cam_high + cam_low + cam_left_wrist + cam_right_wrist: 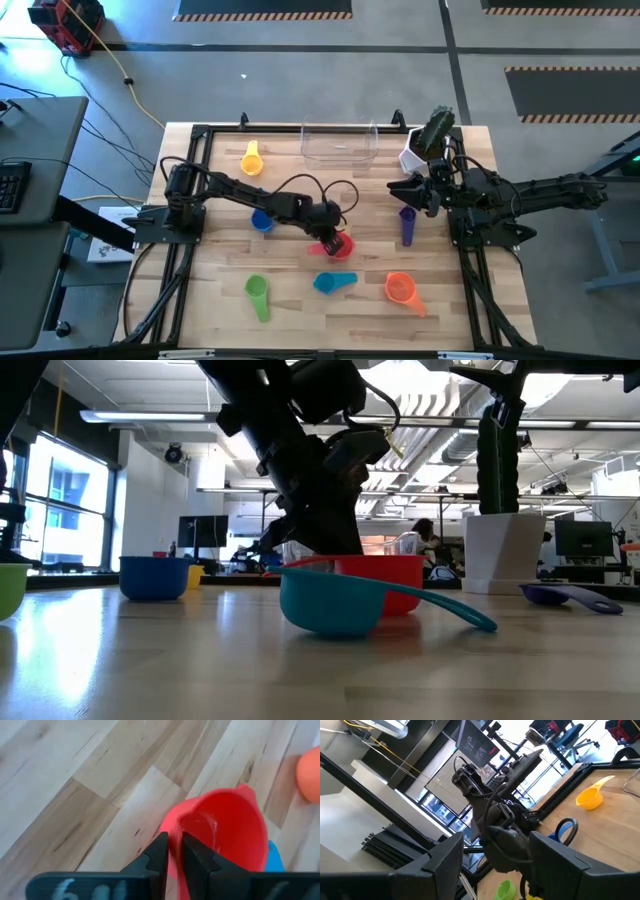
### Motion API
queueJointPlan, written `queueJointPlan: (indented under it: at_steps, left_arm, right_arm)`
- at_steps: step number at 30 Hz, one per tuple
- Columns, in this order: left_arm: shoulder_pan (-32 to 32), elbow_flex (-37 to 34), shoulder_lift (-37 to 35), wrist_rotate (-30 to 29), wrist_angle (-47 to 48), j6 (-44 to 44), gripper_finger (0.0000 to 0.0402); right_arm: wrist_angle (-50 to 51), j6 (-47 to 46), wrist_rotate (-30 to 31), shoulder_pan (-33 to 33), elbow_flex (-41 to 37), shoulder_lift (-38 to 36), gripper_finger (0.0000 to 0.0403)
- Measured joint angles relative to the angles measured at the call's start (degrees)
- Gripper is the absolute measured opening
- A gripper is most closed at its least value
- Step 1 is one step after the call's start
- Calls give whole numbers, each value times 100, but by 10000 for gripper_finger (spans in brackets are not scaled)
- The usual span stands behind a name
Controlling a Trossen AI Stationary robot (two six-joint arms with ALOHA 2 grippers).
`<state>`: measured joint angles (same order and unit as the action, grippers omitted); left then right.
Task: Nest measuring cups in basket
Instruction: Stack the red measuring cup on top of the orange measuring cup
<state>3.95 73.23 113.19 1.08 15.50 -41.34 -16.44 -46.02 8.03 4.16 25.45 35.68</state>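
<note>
The red measuring cup (220,837) is being straddled at its rim by the left hand (172,855), one finger placed inside the bowl and one outside; the jaws are set narrow around the wall, and whether they are pressing on it cannot be told. The red cup is resting on the wooden tabletop (300,305) near its centre, just behind the teal cup (330,283). The right hand (408,188) is being held above the tabletop beside the white cactus pot (418,155), its fingers partly open with nothing between them, and the purple cup (407,222) is lying just below it. The clear basket (340,143) is standing at the far edge, with no cup seen inside. The yellow cup (251,160) is lying near the basket, the blue cup (261,221) beside the left arm, and the green cup (258,296) and orange cup (402,290) toward the near edge
</note>
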Motion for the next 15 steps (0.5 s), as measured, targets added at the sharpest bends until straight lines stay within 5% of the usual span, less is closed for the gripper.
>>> queueJointPlan:
  at_steps: [15]
  left_arm:
    - [-329,0,0,778,-303,107,76]
  right_arm:
    - [4,0,-2,2,0,0,218]
